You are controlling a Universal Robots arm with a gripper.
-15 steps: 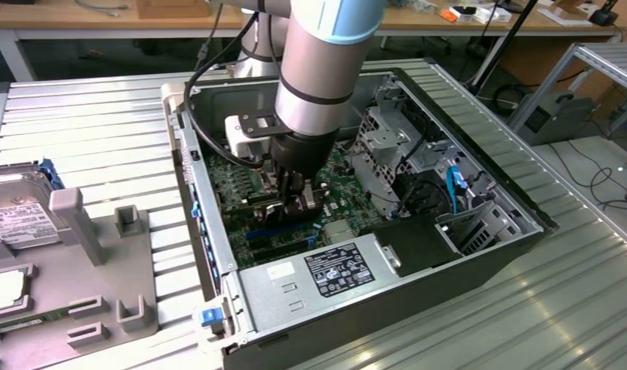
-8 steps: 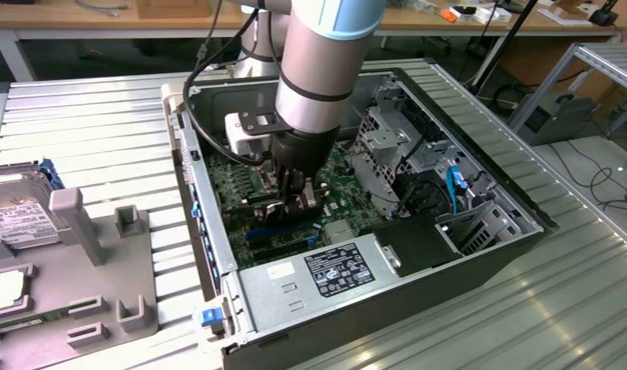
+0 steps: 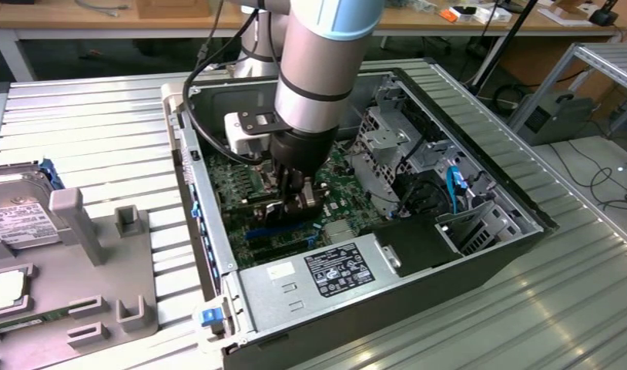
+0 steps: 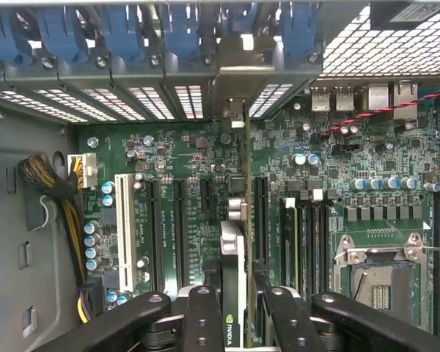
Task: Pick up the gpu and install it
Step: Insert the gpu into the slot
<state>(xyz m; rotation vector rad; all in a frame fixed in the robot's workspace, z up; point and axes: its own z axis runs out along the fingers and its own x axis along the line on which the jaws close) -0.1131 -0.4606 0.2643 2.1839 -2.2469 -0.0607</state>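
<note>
My gripper (image 3: 290, 202) is down inside the open computer case (image 3: 519, 231), over the green motherboard (image 3: 226, 181). It is shut on the gpu (image 4: 233, 249), which stands on edge between the two black fingers (image 4: 205, 315). The card runs away from the camera along a long black expansion slot. Its silver end bracket (image 4: 235, 73) meets the rear slot opening under the blue latches (image 4: 169, 29). A green logo shows on the card's near end. I cannot tell whether its edge is pressed into the slot.
A white slot (image 4: 123, 227) and black slots lie beside the card, with the empty CPU socket (image 4: 374, 271) on the other side. The power supply (image 3: 324, 270) and drive cage (image 3: 386, 146) crowd the case. A hard drive (image 3: 15, 208) and grey fixture (image 3: 98, 254) sit at the exterior view's left.
</note>
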